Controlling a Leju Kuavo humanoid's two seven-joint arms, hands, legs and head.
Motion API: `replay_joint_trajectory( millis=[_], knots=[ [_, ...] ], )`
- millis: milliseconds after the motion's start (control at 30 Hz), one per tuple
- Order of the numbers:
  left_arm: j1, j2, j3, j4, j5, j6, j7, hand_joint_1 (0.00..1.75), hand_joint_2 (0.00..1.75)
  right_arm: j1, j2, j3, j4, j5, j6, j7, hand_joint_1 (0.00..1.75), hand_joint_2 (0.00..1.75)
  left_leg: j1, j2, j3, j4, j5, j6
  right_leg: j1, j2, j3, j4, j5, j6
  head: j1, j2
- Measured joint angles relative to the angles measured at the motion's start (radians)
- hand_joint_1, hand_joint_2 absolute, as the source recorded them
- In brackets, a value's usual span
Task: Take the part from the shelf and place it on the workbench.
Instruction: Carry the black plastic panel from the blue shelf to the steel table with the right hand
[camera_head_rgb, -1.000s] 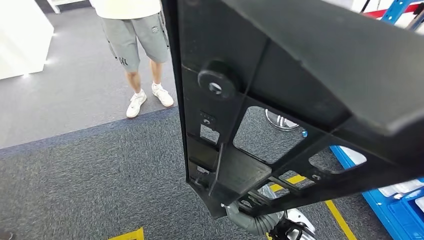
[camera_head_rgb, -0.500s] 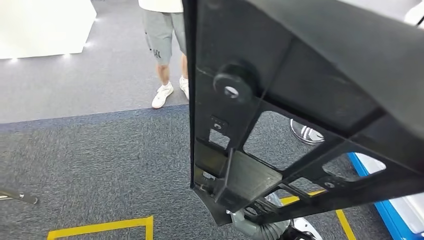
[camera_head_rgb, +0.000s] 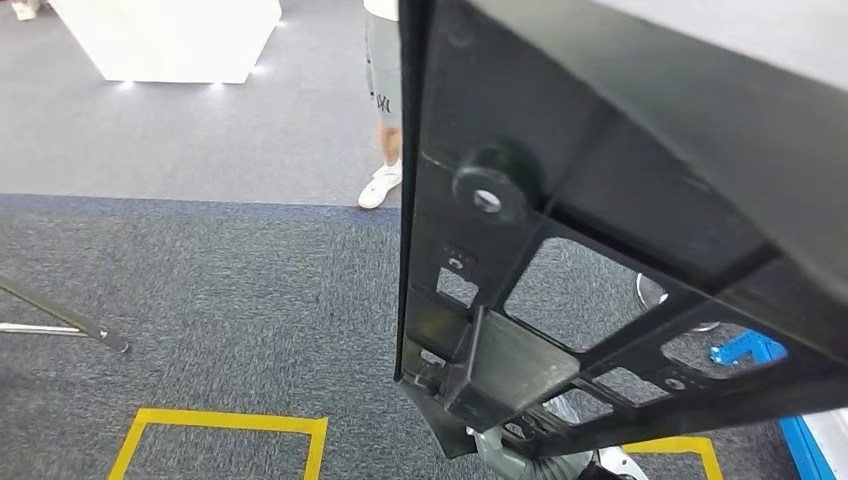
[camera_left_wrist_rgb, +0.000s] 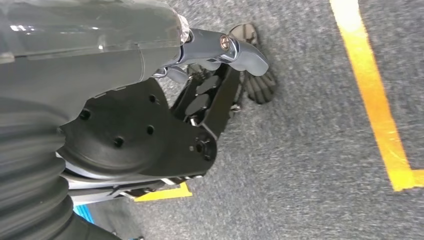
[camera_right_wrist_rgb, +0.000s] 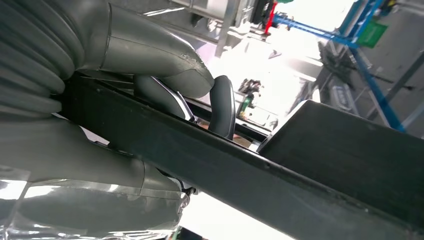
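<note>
Where part (camera_head_rgb: 600, 200) looms, person (camera_head_rgb: 383, 80) half-hidden

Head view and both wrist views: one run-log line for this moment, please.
phase: carrying | large black plastic frame part: held up, off the shelf | right hand: grips part | left hand: holds nothing | grey carpet floor: yellow tape

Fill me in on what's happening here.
The robot is carrying a big black plastic part, held up close in front of its head camera. Its right hand grips one edge of the part, with fingers wrapped over the rim. The left hand hangs over the grey carpet and holds nothing. A person in grey shorts stands further back, near a white block. Yellow tape lines mark the floor. The part is not set down yet.
</note>
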Motion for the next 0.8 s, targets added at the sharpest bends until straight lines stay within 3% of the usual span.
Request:
replay_joint_trajectory(
  millis=[67,133,200,233,267,333,400,500,567,633,667,700,733,800],
  knots=[
    [0.0,0.0,0.0,0.0,0.0,0.0,0.002,0.0,1.75,-0.002,0.0,-0.001,-0.002,-0.002,0.0,-0.001,1.75,1.75,0.0,0.047,-0.024,0.055,-0.031,-0.009,0.0,-0.028,0.006,-0.005,0.0,-0.012,0.0,0.0],
    [-0.001,0.0,0.0,0.0,0.0,0.001,0.002,0.0,1.75,-0.004,0.0,-0.004,-0.003,-0.003,0.002,-0.002,1.75,1.75,0.002,0.096,-0.086,0.18,-0.093,-0.016,0.007,-0.058,0.01,-0.006,-0.004,-0.018,0.0,0.0],
    [-0.001,-0.001,0.0,0.0,0.0,0.002,0.001,0.0,1.75,-0.008,0.0,-0.008,-0.003,-0.003,0.004,-0.001,1.75,1.75,0.005,0.107,-0.137,0.276,-0.122,-0.017,0.013,-0.087,0.011,-0.006,-0.008,-0.021,0.0,0.0],
    [0.0,-0.001,0.0,0.0,0.0,0.002,0.0,0.0,1.75,-0.01,0.0,-0.008,-0.003,-0.003,0.005,-0.001,1.75,1.75,0.005,0.109,-0.135,0.271,-0.108,-0.015,0.015,-0.1,0.013,-0.006,-0.01,-0.021,0.0,0.0],
    [0.0,-0.001,0.0,0.0,0.0,0.002,-0.002,0.0,1.75,-0.011,0.0,-0.009,-0.003,-0.003,0.005,0.0,1.75,1.75,0.004,0.115,-0.112,0.224,-0.076,-0.011,0.017,-0.112,0.016,-0.006,-0.012,-0.022,0.0,0.0],
    [-0.001,0.0,0.0,0.0,0.0,0.003,-0.005,0.0,1.75,-0.015,0.0,-0.01,-0.004,-0.003,0.006,-0.001,1.75,1.75,-0.005,0.155,-0.038,0.082,-0.015,0.004,0.02,-0.134,0.025,-0.007,-0.018,-0.019,0.0,0.0],
    [-0.005,0.0,0.0,0.0,0.0,0.003,-0.008,0.0,1.75,-0.015,0.0,-0.013,-0.004,-0.004,0.005,-0.001,1.75,1.75,-0.017,0.187,-0.001,0.004,0.002,0.018,0.022,-0.15,0.031,-0.009,-0.021,-0.011,0.0,0.0],
    [-0.006,0.0,0.0,0.0,0.0,0.003,-0.01,0.0,1.75,-0.015,0.0,-0.016,-0.004,-0.009,0.004,-0.002,1.75,1.75,-0.021,0.164,0.007,-0.017,0.005,0.029,0.02,-0.169,0.042,-0.015,-0.025,0.003,0.0,0.0],
    [-0.005,0.0,0.0,0.0,0.0,0.003,-0.011,0.0,1.75,-0.013,-0.001,-0.019,-0.005,-0.012,0.003,-0.005,1.75,1.75,-0.014,0.144,0.023,-0.037,0.015,0.036,0.02,-0.133,0.032,0.019,-0.049,0.01,0.0,0.0],
    [-0.006,0.0,0.0,0.0,0.0,0.003,-0.01,0.0,1.75,-0.005,-0.001,-0.025,-0.005,-0.014,0.001,-0.009,1.75,1.75,-0.012,0.124,0.031,-0.045,0.02,0.043,0.019,-0.083,-0.026,0.129,-0.103,0.013,0.0,0.0],
    [-0.007,0.0,0.0,0.0,0.0,0.003,-0.01,0.0,1.75,0.001,-0.001,-0.028,-0.005,-0.014,0.0,-0.011,1.75,1.75,-0.012,0.112,0.031,-0.044,0.02,0.045,0.019,-0.073,-0.063,0.193,-0.127,0.014,0.0,0.0],
    [-0.006,0.0,0.0,0.0,0.0,0.003,-0.008,0.0,1.75,0.006,-0.002,-0.03,-0.005,-0.014,-0.001,-0.011,1.75,1.75,-0.012,0.098,0.031,-0.044,0.019,0.046,0.019,-0.069,-0.089,0.235,-0.133,0.016,0.0,0.0],
    [-0.005,0.0,0.0,0.0,0.0,0.003,-0.006,0.0,1.75,0.01,-0.002,-0.032,-0.005,-0.014,-0.001,-0.012,1.75,1.75,-0.011,0.084,0.032,-0.042,0.017,0.045,0.017,-0.068,-0.101,0.244,-0.119,0.017,0.0,0.0],
    [-0.003,-0.001,0.0,0.0,0.0,0.003,-0.002,0.0,1.75,0.012,-0.002,-0.033,-0.005,-0.014,-0.001,-0.013,1.75,1.75,-0.008,0.054,0.035,-0.033,0.011,0.039,0.01,-0.052,-0.068,0.149,-0.043,0.022,0.0,0.0]
  ],
)
